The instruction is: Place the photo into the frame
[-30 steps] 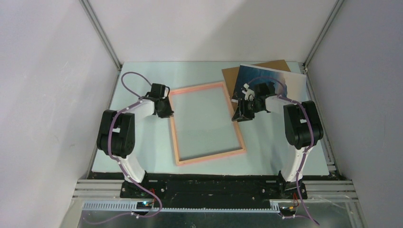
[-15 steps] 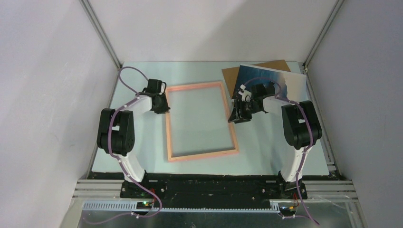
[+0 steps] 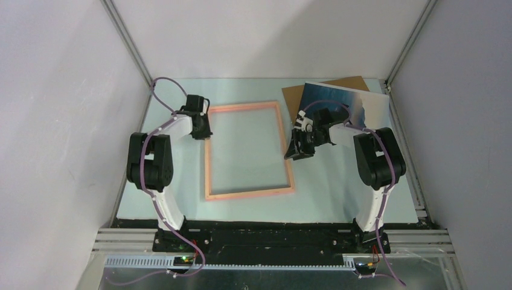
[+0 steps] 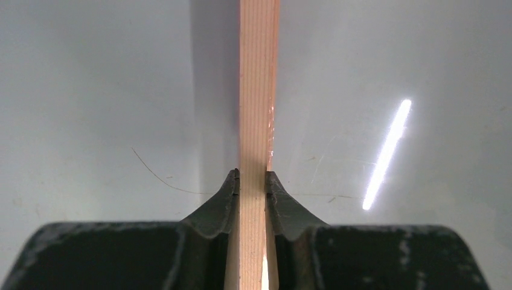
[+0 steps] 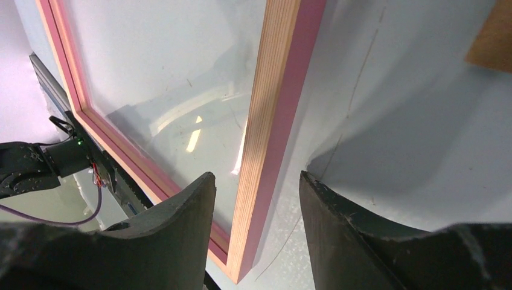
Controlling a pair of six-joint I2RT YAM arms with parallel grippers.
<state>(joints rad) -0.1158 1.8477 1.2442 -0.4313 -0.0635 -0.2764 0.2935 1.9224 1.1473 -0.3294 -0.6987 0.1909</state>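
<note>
Table (image 3: 338, 181), left fingers (image 4: 220, 208) pinching frame (image 4: 258, 90), photo (image 3: 338, 96) overhead

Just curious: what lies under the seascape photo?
A brown board shows past the far and left edges of the photo. Its remainder, and anything else beneath, is covered.

The right gripper (image 5: 255, 181) hangs with its dark fingers (image 5: 181, 211) spread either side of one rail of the pink frame (image 5: 284, 72), touching neither face. A brown board (image 5: 492, 36) corner lies on the pale table (image 5: 410, 109), apart from that rail.

I see left arm (image 3: 149, 166), right arm (image 3: 379, 160): white links, black joints, purple cables (image 3: 156, 205); left gripper (image 4: 252, 181), right gripper (image 5: 256, 178) matte black.
</note>
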